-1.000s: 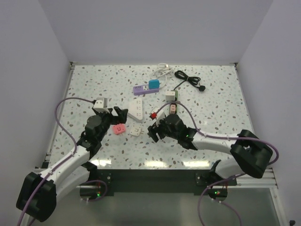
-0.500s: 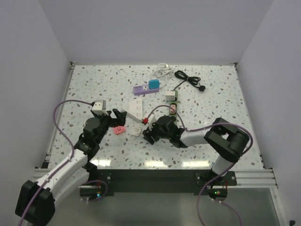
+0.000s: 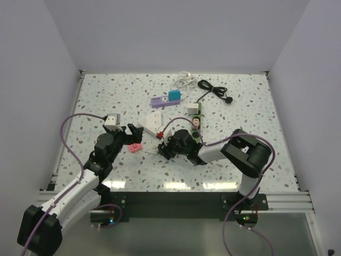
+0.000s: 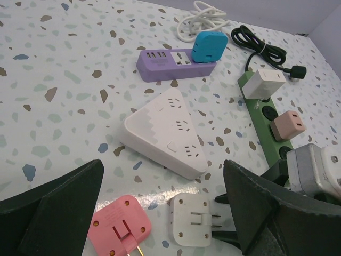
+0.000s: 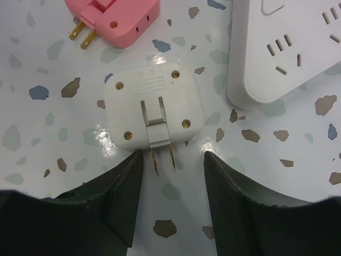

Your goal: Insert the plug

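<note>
A white square plug (image 5: 152, 108) lies flat on the table, its two brass prongs pointing at my right gripper (image 5: 173, 160), which is open with its fingertips either side of the prongs, not gripping. It also shows in the left wrist view (image 4: 193, 220) and the top view (image 3: 153, 149). A pink plug (image 4: 118, 228) lies to its left, also seen in the right wrist view (image 5: 116, 18). A white triangular power strip (image 4: 167, 132) lies just beyond both. My left gripper (image 3: 131, 133) is open and empty above the pink plug (image 3: 135, 146).
A purple power strip (image 4: 173, 62) carries a blue adapter (image 4: 209, 46). A green power strip (image 4: 265, 120) holds a white adapter (image 4: 266, 83) and a beige plug (image 4: 287, 125). A white cable (image 4: 205, 17) and a black cable (image 4: 264, 46) lie at the back.
My right gripper has moved left to the white plug, its fingers now flanking the prongs. My left gripper has shifted slightly down towards the pink plug.
</note>
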`<state>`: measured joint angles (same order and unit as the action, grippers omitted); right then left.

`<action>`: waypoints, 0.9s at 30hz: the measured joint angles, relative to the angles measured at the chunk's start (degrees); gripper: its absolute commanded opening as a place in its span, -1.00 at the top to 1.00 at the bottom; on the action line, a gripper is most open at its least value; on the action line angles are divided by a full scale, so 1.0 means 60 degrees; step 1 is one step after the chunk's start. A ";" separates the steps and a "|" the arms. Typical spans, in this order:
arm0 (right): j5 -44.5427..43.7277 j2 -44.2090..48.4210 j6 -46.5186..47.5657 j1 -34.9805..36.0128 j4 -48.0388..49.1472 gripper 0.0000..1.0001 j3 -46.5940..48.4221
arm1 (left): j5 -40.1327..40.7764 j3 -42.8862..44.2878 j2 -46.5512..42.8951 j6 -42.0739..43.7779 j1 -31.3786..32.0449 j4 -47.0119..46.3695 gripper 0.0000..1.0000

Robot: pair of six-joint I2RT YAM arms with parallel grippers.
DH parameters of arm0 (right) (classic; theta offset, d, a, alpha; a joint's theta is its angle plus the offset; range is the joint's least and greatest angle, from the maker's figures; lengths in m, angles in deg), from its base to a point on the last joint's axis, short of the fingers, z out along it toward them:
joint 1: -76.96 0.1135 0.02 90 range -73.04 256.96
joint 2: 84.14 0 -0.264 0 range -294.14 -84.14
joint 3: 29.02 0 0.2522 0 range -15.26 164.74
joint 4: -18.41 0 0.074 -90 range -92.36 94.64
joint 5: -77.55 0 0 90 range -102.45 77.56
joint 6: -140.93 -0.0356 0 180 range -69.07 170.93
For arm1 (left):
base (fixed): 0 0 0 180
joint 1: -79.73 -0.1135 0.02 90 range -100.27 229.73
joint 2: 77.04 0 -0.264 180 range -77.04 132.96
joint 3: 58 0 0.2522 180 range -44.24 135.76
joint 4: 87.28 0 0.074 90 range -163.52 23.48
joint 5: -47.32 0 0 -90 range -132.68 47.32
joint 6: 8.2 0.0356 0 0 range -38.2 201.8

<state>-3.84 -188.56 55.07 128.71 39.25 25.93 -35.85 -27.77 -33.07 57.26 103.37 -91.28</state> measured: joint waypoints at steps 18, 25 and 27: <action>-0.0022 0.0076 0.0051 0.0000 -0.0127 1.00 0.0051 | -0.0674 -0.0102 -0.0164 0.0011 0.0000 -0.0098 -1.00; -0.0710 0.1727 -0.0124 0.0000 -0.0688 1.00 -0.0401 | -0.2320 -0.0364 0.0058 0.0004 0.0000 -0.1002 -1.00; -0.0911 0.2339 -0.0204 0.0000 -0.0736 1.00 -0.0561 | -0.2805 -0.0426 0.0204 -0.0033 0.0000 -0.1304 -1.00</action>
<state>-9.31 -174.53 53.85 128.71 34.84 22.56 -52.68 -30.33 -31.85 57.07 103.37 -99.10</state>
